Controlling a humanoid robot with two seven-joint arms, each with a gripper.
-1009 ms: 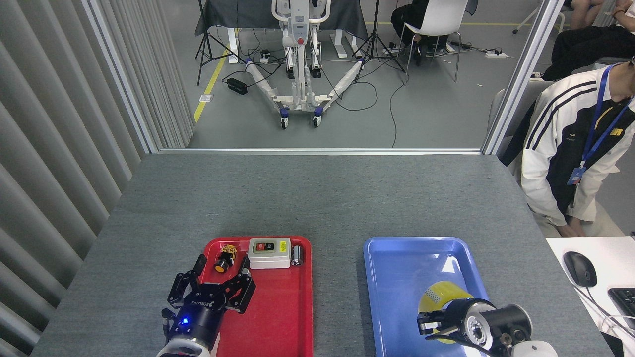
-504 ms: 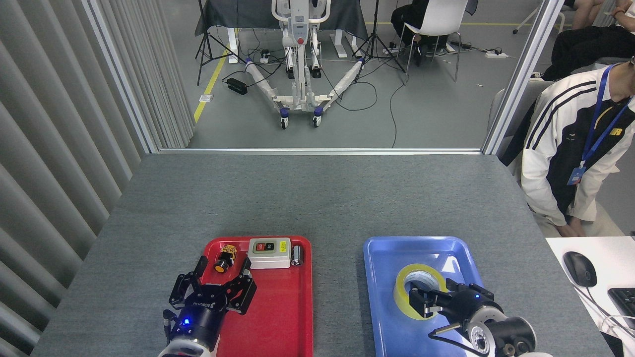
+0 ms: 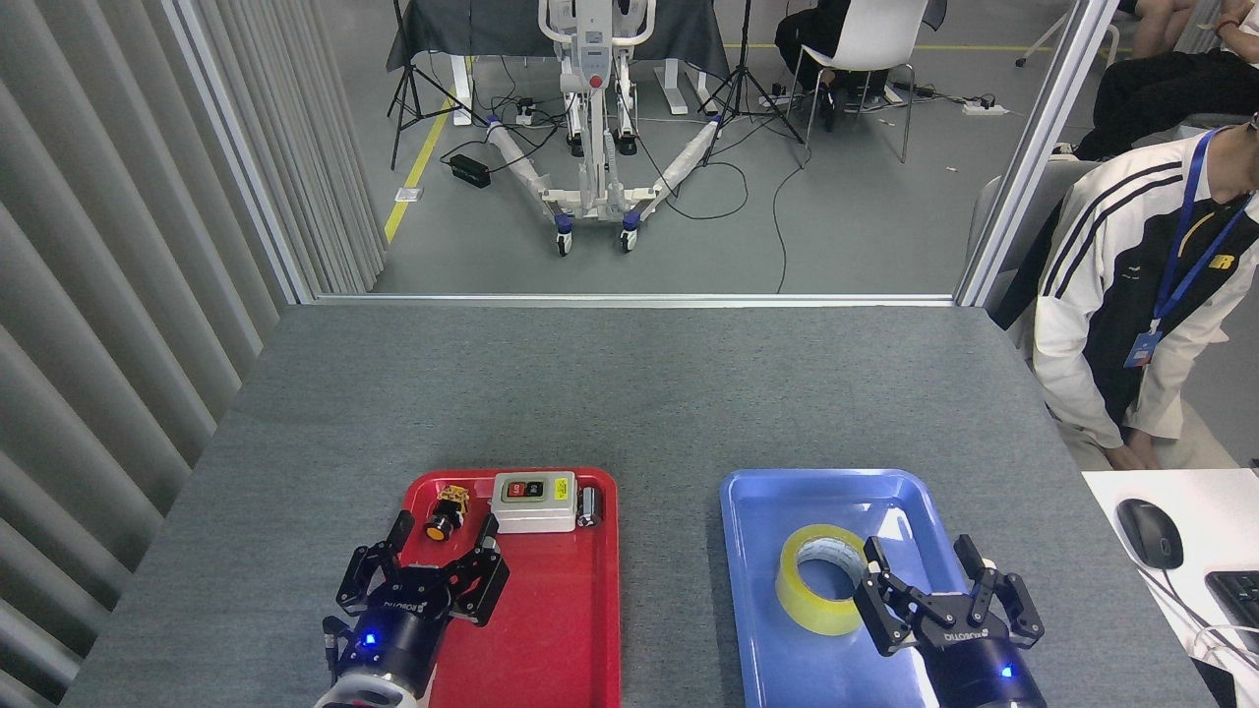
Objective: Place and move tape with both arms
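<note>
My right claw sits fingers spread, empty, beside the tape lying flat in the blue tray; left claw spread over the red tray.

Two hands, two trays, one tape roll, three switch parts
</note>
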